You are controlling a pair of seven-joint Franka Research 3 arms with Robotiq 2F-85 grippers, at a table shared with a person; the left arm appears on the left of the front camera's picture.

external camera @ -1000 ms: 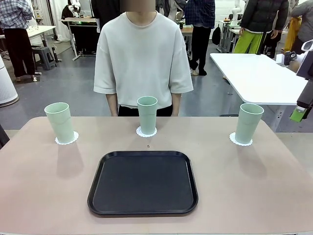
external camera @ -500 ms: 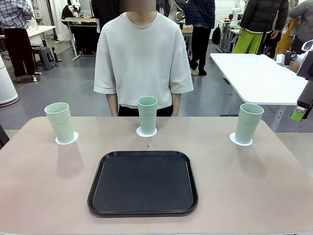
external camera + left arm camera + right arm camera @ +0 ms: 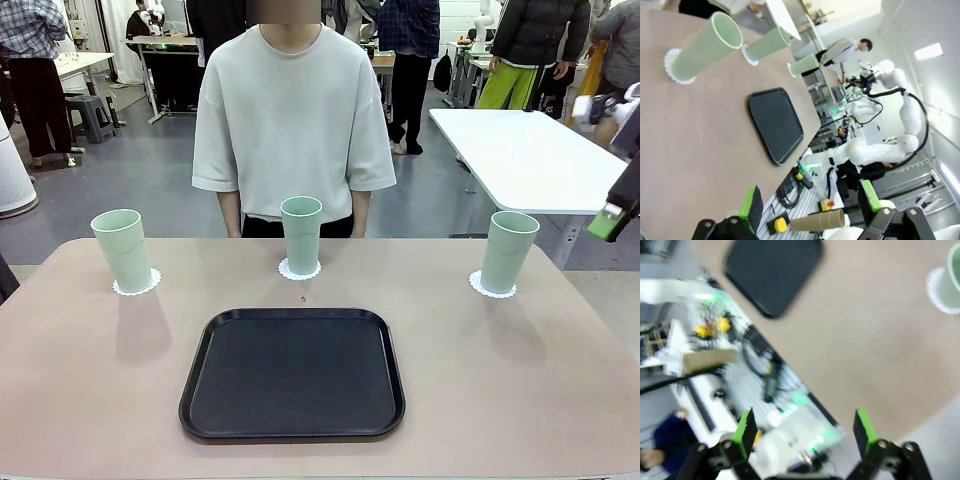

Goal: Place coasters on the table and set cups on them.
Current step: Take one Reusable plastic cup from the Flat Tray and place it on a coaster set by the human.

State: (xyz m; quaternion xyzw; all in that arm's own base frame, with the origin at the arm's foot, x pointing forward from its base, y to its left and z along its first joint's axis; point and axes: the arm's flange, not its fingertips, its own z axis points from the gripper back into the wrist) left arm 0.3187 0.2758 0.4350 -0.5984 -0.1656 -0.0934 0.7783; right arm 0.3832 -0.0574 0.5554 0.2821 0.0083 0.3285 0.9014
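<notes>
Three pale green cups stand upright along the far side of the table, each on a white scalloped coaster: left cup on its coaster, middle cup on its coaster, right cup on its coaster. My right gripper hangs off the table's right edge, well clear of the right cup. In the blurred right wrist view it is open and empty. My left gripper is open and empty too, off the table's side, with the cups far ahead.
An empty black tray lies at the middle near side of the table. A person in a pale T-shirt stands behind the middle cup, hands out of sight. A white table stands at the back right.
My right gripper has shifted slightly up and outward at the right edge, and its wrist view is blurred. The cups, coasters and tray have not moved.
</notes>
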